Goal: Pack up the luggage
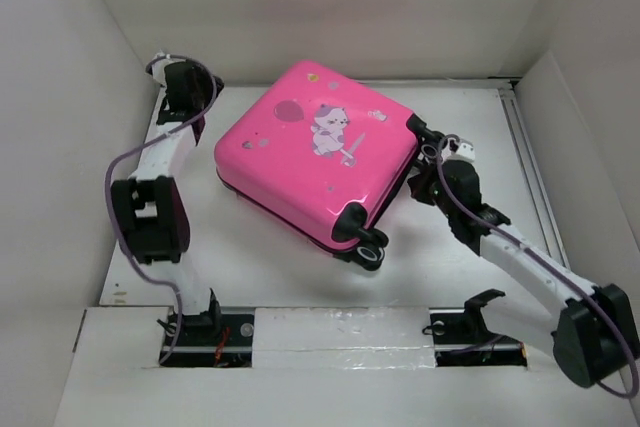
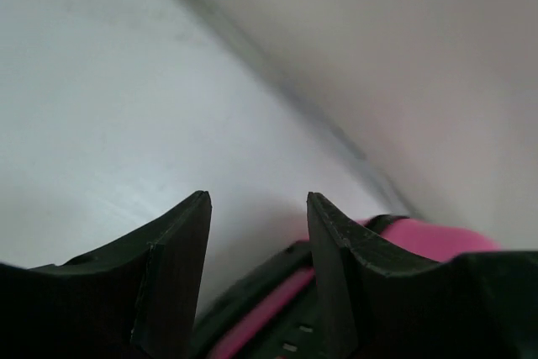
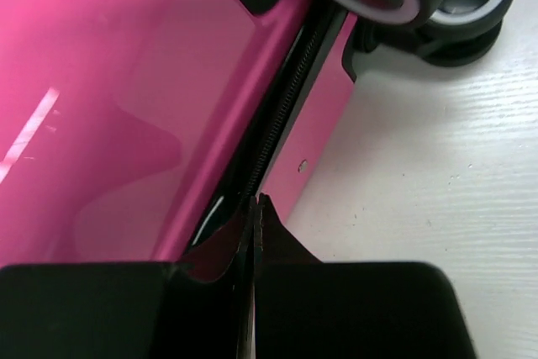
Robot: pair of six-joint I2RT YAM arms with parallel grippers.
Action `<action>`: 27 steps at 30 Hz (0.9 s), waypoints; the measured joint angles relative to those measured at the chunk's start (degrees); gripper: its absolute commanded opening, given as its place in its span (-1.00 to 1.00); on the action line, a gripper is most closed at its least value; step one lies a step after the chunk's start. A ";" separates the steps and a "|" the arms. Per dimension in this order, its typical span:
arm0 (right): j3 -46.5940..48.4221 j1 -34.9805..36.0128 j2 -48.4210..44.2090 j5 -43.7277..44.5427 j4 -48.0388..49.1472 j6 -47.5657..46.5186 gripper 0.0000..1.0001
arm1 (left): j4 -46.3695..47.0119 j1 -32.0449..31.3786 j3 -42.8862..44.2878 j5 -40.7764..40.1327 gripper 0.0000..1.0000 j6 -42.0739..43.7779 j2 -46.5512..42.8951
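The pink suitcase (image 1: 315,152) lies flat on the tabletop (image 1: 440,267), shells together. The right claw (image 3: 255,201) is pinched narrow at the zipper track (image 3: 282,115); no pull is visible. The left claw (image 2: 258,208) stands partly open at the far corner. Recommended: brace the shell and follow the track squarely.

top external: high at rear, looked down on whole table (image 1: 260,272).
left wrist: sat raised, close beside luggage (image 2: 429,237) edge.
right wrist: pressed tight on luggage seam.
shared: luggage, all three.
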 measured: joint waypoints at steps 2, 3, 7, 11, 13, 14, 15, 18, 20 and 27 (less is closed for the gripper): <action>0.92 0.44 5.44 -0.24 0.15 0.28 -1.00 | -2.56 2.16 1.22 4.17 -0.09 -0.24 5.99; 1.51 0.63 7.63 -0.33 0.28 0.42 -1.00 | -4.15 2.69 1.14 5.64 -0.09 -0.35 8.09; 5.29 1.03 13.44 -0.22 -0.24 0.44 -1.00 | -5.22 2.21 -4.26 10.88 -0.09 -1.60 10.62; 10.84 0.26 19.78 0.28 -0.28 -1.16 -1.00 | -0.57 1.29 -12.87 14.34 -0.09 -3.21 8.28; 15.89 -1.01 25.07 0.28 -0.52 -2.43 -1.00 | 4.04 0.85 -18.78 12.66 -0.09 -4.44 4.98; 19.21 -1.68 27.98 0.44 -1.49 -3.37 -1.00 | 7.08 0.79 -22.53 11.15 -0.09 -5.07 2.73; 22.99 -2.45 31.47 0.37 -2.23 -4.28 -1.00 | 9.77 0.76 -26.80 9.73 -0.11 -5.68 0.04; 34.14 -4.24 41.13 -0.17 -3.19 -7.28 -1.00 | 14.78 0.15 -38.91 4.96 -0.11 -7.37 -9.18; 45.13 -5.25 49.13 -2.16 -6.43 -9.49 -1.00 | 16.85 -0.63 -45.59 2.62 -0.11 -7.96 -14.91; 77.18 -6.38 67.30 -10.47 -12.20 -12.83 -0.63 | 8.61 -15.02 -60.50 -6.95 -0.11 -7.28 -35.47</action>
